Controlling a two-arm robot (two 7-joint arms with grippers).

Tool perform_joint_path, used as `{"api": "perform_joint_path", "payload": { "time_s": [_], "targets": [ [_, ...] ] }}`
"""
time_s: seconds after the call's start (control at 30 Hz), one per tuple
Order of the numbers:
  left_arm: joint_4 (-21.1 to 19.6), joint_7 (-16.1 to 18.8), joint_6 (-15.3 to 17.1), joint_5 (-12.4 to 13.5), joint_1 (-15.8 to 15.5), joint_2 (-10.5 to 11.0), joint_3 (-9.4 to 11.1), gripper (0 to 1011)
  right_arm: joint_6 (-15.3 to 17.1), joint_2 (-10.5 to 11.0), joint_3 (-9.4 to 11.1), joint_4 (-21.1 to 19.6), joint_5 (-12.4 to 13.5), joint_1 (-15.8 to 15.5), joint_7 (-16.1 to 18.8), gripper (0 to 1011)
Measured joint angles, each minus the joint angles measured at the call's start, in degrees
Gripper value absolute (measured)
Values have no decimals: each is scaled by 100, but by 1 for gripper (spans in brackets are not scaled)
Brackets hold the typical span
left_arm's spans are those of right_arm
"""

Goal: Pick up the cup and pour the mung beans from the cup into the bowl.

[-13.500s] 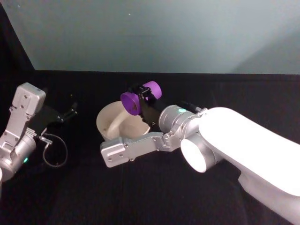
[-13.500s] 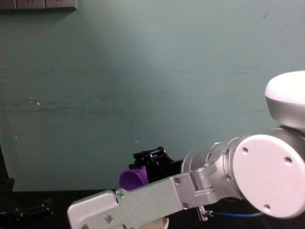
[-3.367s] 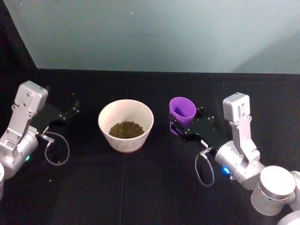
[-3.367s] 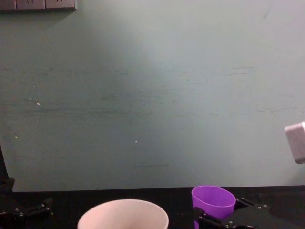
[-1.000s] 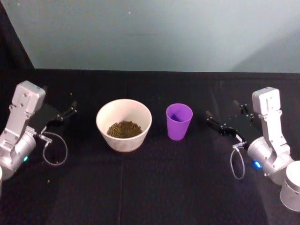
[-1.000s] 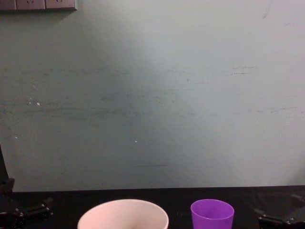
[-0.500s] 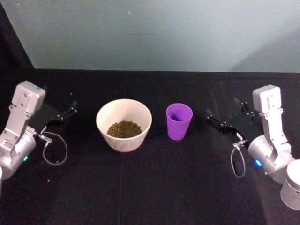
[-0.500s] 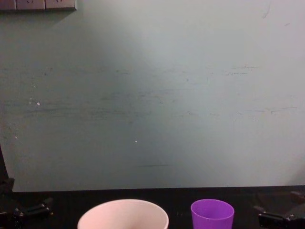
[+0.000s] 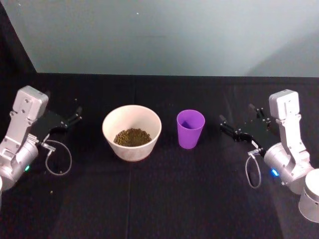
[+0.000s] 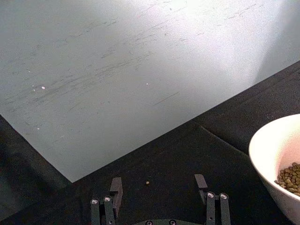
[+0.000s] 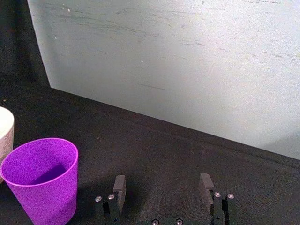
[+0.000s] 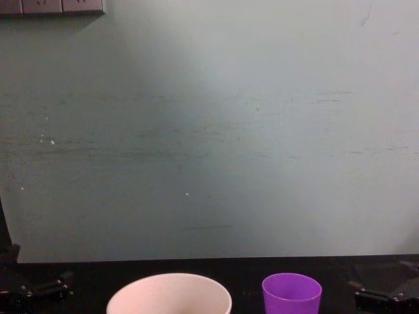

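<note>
The small purple plastic tapered cup stands upright on the black table cloth, just to the right of the wide round pale pinkish-white bowl and apart from it. The cup's interior appears empty in the right wrist view. The bowl holds a heap of green-brown mung beans at its bottom, also visible at the edge of the left wrist view.

The right gripper hovers to the right of the cup, clear of it, with a stretch of bare cloth between the fingertips and the cup wall. Its two fingers are spread wide and grip nothing; the cup lies off to one side of the gap, not between them. In the chest view the cup stands beside the bowl rim, with the right gripper low at the right edge.

The left gripper sits left of the bowl, well apart from the cup, fingers parted and empty.

Against the frames 13.5 s back, the cup is no longer tipped over the bowl in the right gripper. Against 3.4 s back, the gripper no longer surrounds the cup and has drawn away rightward. Over the last second nothing notable has shifted.
</note>
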Motion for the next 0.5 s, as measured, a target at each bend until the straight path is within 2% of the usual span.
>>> {"api": "perform_joint_path", "payload": {
  "time_s": [0.5],
  "targets": [
    [0, 0, 0, 0, 0, 0, 0, 1000, 2, 4, 0, -8, 0, 0, 1, 1002]
  ]
}}
